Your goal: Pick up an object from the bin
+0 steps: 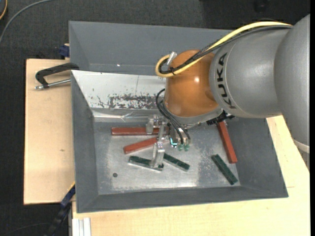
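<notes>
My gripper (159,157) reaches down below the orange wrist cover into the middle of the bin. Its lower end sits at the right end of a dark green stick (141,161) lying flat on the floor. A red-brown stick (139,146) lies tilted just left of the gripper, and another red-brown stick (128,131) lies level behind it. A second dark green stick (176,162) lies just right of the gripper. The view does not show whether anything is between the jaws.
A red-brown stick (227,141) and a dark green stick (225,169) lie at the right side of the bin. The large grey arm and orange cover hide the bin's back right part.
</notes>
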`<state>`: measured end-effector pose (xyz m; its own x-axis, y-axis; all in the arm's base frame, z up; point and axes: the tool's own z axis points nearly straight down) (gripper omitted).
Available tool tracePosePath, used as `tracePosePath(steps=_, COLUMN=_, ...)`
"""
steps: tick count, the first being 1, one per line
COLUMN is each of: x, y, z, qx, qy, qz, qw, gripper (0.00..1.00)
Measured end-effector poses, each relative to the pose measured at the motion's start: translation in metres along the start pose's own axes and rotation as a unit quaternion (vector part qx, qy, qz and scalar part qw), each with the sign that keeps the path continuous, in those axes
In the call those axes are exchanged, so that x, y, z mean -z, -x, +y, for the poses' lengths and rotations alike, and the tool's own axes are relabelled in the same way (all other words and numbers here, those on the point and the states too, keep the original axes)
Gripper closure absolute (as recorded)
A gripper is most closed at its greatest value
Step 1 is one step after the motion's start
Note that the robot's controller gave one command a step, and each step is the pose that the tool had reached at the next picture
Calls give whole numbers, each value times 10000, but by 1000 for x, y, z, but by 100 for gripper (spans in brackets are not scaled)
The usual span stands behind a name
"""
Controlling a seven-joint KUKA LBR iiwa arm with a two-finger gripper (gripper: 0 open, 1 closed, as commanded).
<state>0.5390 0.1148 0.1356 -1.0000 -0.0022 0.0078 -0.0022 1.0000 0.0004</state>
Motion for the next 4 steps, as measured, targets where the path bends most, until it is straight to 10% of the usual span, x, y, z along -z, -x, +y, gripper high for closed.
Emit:
tracePosePath(steps=1, x=-67, y=-1, z=-28, qx=-107, qy=2, qz=-27, qw=9999, gripper=0)
tracePosePath(steps=2, x=-60, y=3, z=-27, qx=-101, qy=14, qz=-105, qw=9999, gripper=100)
tracePosePath(steps=3, x=-64, y=1, z=-27, qx=-100, qy=10, qz=-64, qw=9999, gripper=0)
tracePosePath(steps=4, x=-63, y=1, z=-27, qx=-98, qy=10, qz=-69, qw=9999, gripper=100)
